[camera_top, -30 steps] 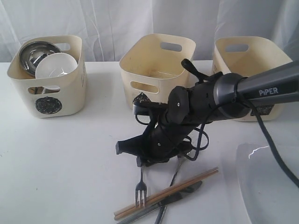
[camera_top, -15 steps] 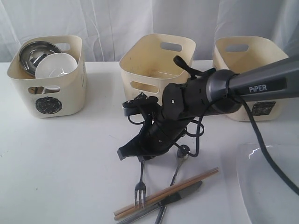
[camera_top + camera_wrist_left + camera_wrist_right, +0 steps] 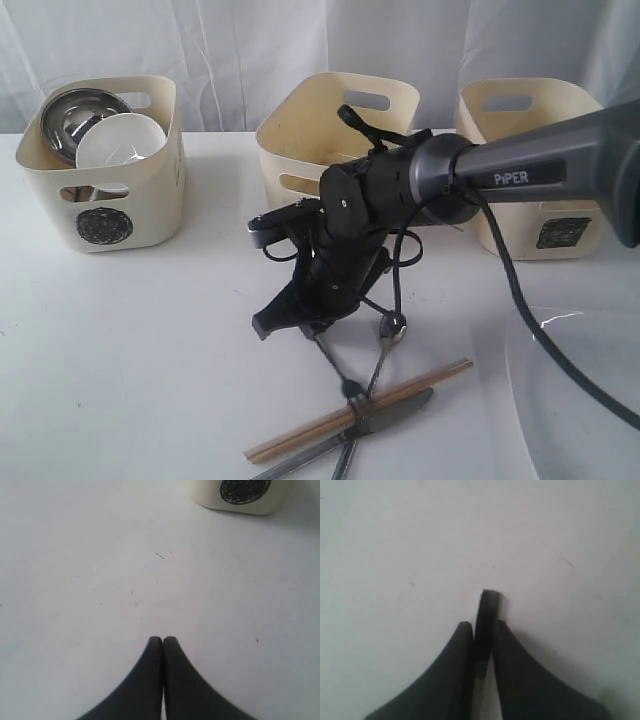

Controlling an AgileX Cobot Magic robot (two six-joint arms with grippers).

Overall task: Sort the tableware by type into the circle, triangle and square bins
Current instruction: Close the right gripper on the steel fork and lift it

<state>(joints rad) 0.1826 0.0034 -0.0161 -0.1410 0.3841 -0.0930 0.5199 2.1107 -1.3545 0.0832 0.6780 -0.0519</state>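
Ext. cam: raised, front-on over desk (image 3: 130, 340), facing rear curtain (image 3: 240, 40); wrist cams: close, angled down at desk top; left also shares circle bin (image 3: 240, 495) w/ ext.

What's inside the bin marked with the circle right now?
The circle bin holds a shiny steel bowl with a small white bowl tilted in front of it. Anything lower down is hidden behind the bin's wall.

White tabletop (image 3: 120, 340) — a few faint dark specks, pale curtain (image 3: 230, 40) behind, hanging in soft folds

L hand (image 3: 163, 642) closed; R hand (image 3: 482, 625) gripping.
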